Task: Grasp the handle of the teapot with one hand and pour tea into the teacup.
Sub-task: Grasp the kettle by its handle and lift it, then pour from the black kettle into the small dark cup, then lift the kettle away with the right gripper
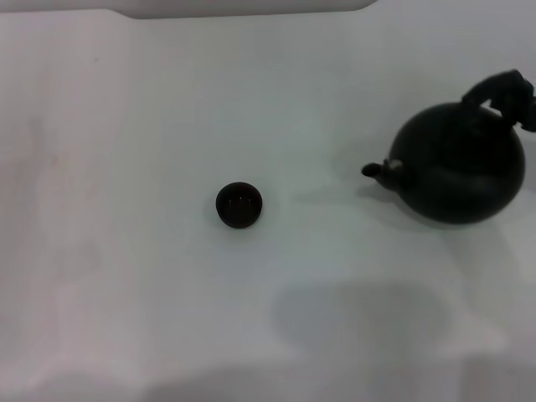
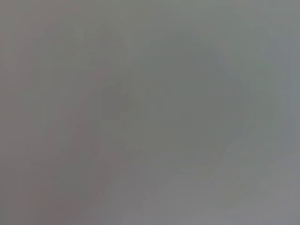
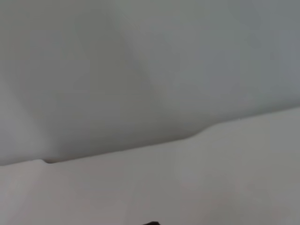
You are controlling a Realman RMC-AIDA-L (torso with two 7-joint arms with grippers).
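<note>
The teapot [image 1: 459, 164] is a large round matte black pot at the right of the head view, with its short spout [image 1: 381, 170] pointing left toward the teacup. Its thick black handle [image 1: 501, 89] arches over the top and reaches the right edge of the view. The teacup [image 1: 239, 203] is a tiny dark round cup standing upright on the white table [image 1: 126, 251], well left of the spout. Only the right gripper shows, its dark fingers closed on the teapot's handle in the head view. The left wrist view is a plain grey blur. The right wrist view shows only white surfaces and a dark sliver [image 3: 151, 223].
A white object's edge [image 1: 243, 8] runs along the far side of the table. A soft grey shadow [image 1: 360, 322] lies on the table in front of the teapot. A white ledge edge [image 3: 140, 147] crosses the right wrist view.
</note>
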